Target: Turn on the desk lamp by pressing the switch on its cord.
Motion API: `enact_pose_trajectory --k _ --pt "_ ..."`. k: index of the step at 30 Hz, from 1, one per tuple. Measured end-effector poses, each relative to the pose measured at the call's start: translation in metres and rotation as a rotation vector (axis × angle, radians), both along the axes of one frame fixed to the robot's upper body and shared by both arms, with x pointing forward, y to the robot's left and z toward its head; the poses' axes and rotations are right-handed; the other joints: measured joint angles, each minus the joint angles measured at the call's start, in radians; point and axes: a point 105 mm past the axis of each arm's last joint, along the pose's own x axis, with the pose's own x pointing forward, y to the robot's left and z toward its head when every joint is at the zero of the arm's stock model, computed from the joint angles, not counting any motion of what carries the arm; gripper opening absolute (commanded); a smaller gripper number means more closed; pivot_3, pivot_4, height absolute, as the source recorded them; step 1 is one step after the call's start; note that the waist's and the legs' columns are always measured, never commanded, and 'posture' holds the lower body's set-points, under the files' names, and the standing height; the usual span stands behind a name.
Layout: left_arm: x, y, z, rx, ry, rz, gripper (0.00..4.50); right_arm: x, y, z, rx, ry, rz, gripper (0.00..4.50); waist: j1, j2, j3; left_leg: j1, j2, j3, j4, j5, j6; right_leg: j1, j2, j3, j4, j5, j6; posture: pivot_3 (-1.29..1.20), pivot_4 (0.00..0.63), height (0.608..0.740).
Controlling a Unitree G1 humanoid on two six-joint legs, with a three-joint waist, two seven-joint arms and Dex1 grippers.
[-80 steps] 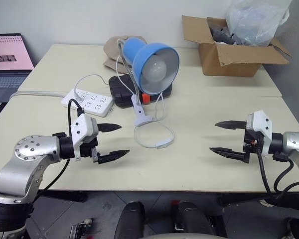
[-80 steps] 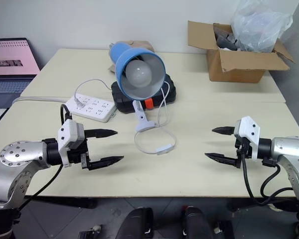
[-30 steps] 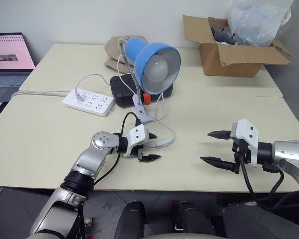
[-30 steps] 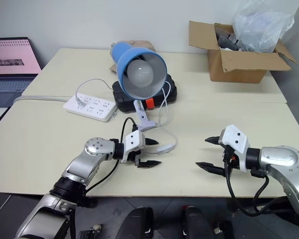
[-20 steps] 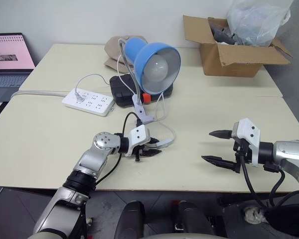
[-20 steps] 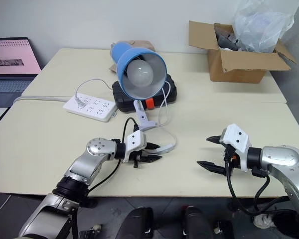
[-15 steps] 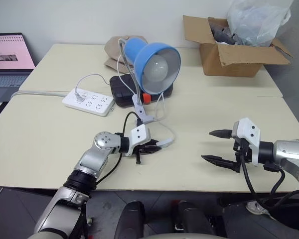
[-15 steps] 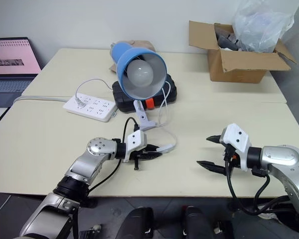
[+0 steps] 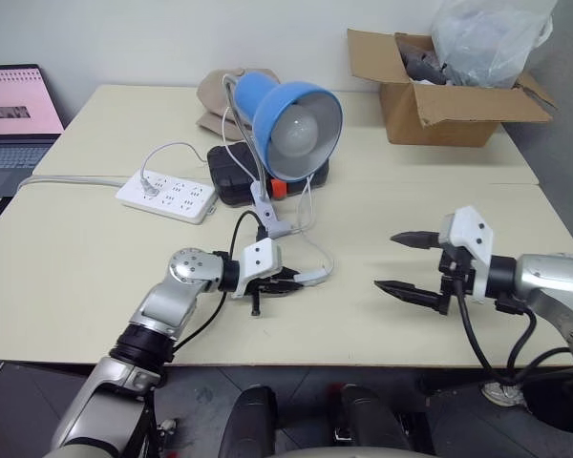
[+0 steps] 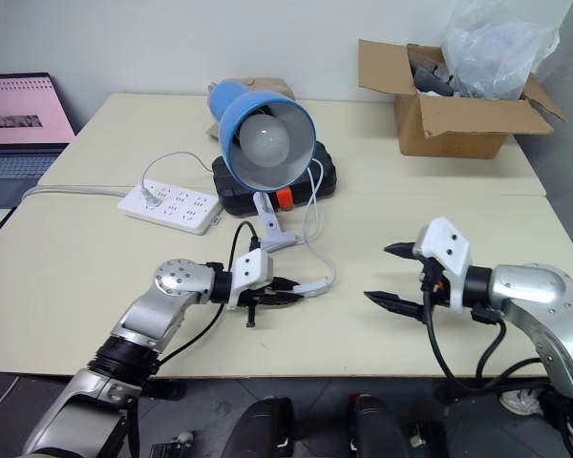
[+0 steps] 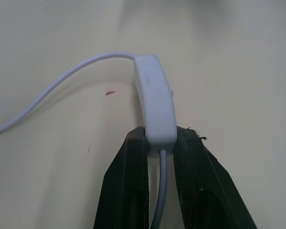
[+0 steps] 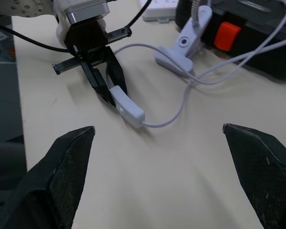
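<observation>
So far: I have the small white oblong inline switch (image 11: 155, 98) pinched at one end between my left gripper (image 9: 285, 283)'s black fingers.
Left hand: closed on the switch, just off the cream table (image 9: 76, 248); most of the switch sticks out beyond the fingertips.
Right hand: my right gripper (image 9: 403, 263) hangs with its fingers spread wide, empty, well apart from the switch, which lies ahead of it towards the left hand.
Cord: the thin white flexible cable (image 12: 181, 102) loops from the switch back towards the lamp's white clip base (image 9: 270, 224), beyond my left fingers.
Lamp: the blue dome-shaded desk lamp (image 9: 291, 114) looks unlit to me.
Left to do: press the rocker, probably with a right fingertip, then check the bulb.
</observation>
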Motion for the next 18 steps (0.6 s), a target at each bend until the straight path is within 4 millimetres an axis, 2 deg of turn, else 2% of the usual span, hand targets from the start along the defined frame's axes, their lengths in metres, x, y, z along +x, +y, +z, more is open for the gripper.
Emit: enact_pose_trajectory --k 9,13,18 --pt "-0.003 0.004 0.022 -0.024 -0.030 -0.007 0.41 0.000 0.062 -0.001 -0.020 0.090 0.219 4.50 0.000 0.000 0.000 0.000 0.000 0.000 0.000 0.000 0.000 0.000 0.000 0.000 0.000 0.000 0.000 0.00 0.150 0.740" --pt "-0.004 0.006 0.024 -0.022 -0.035 0.006 0.41 0.005 0.077 -0.015 -0.059 0.124 0.258 4.50 0.000 0.000 0.000 -0.001 0.000 0.000 0.000 0.000 0.000 0.000 0.000 0.000 0.000 0.000 0.000 0.00 0.150 0.740" --pt "-0.006 0.006 0.024 -0.023 -0.037 0.010 0.41 0.015 0.085 -0.033 -0.107 0.133 0.265 4.50 0.000 0.000 0.000 -0.001 0.000 0.000 0.000 0.000 0.000 0.000 0.000 0.000 0.000 0.000 0.000 0.00 0.150 0.740"
